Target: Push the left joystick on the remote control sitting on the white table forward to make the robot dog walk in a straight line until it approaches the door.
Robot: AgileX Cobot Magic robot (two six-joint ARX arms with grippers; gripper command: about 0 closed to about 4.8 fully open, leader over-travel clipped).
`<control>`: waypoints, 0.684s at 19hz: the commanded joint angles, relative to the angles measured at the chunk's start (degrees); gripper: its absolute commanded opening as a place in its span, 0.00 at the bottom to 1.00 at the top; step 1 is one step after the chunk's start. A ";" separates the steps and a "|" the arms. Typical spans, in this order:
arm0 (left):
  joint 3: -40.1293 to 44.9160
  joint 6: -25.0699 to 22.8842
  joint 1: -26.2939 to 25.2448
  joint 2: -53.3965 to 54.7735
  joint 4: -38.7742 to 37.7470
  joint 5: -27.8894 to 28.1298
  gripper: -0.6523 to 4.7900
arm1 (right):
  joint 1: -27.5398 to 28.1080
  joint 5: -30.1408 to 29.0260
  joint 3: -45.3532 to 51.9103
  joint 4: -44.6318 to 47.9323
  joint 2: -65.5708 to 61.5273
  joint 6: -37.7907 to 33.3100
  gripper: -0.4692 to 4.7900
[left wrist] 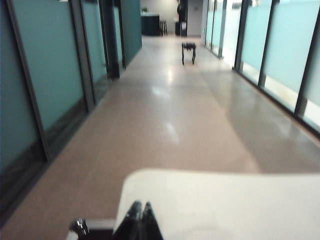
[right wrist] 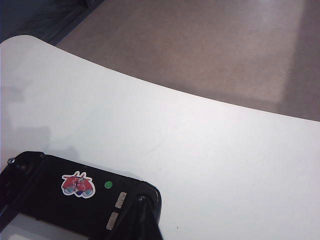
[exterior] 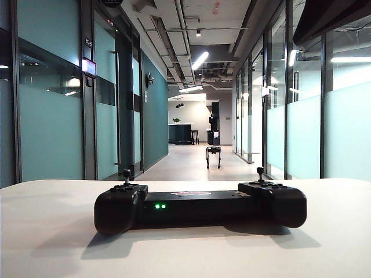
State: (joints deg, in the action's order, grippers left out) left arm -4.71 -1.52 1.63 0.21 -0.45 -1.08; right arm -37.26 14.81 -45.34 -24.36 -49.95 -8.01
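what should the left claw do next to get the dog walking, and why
Probably bring the left claw down onto the left joystick and nudge it forward. Its tips look shut and sit well above the table, not on that stick. The robot dog stands far down the corridor, and the remote control shows green lights.

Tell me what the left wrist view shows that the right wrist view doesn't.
Only the left wrist view: the robot dog far down the corridor, glass walls, and the shut left gripper. Only the right wrist view: the remote control with its reddish logo sticker, and the shut right gripper at the controller's end. Both: the white table and corridor floor.
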 commanded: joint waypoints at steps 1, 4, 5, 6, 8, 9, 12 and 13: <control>2.27 0.00 0.00 0.02 4.11 -0.28 0.11 | -0.02 0.09 -0.28 1.01 0.24 0.15 0.09; 4.31 -0.20 0.00 0.02 5.14 -0.44 0.11 | -0.02 0.09 -0.28 1.03 0.24 0.15 0.09; 4.31 -0.24 -0.04 0.02 4.63 -0.42 0.11 | -0.02 0.09 -0.28 1.05 0.24 0.15 0.09; 4.31 -0.46 -0.04 0.02 4.20 -0.42 0.11 | -0.02 0.09 -0.28 0.98 0.24 0.15 0.09; 4.31 -1.49 -0.04 0.02 3.91 -0.42 0.11 | -0.02 0.09 -0.28 1.03 0.24 0.15 0.09; 4.31 -1.49 -0.02 0.02 3.91 -0.37 0.11 | -0.02 0.09 -0.28 1.01 0.24 0.15 0.09; 4.31 -1.49 -0.04 0.02 3.96 0.46 0.11 | -0.02 0.09 -0.28 1.03 0.24 0.15 0.09; 4.31 -1.49 -0.02 0.02 3.89 1.62 0.11 | -0.02 0.09 -0.28 1.03 0.24 0.15 0.09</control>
State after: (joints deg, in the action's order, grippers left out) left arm -0.21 -2.96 1.63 0.21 2.96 -0.80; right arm -37.28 14.81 -45.34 -24.34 -49.95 -8.01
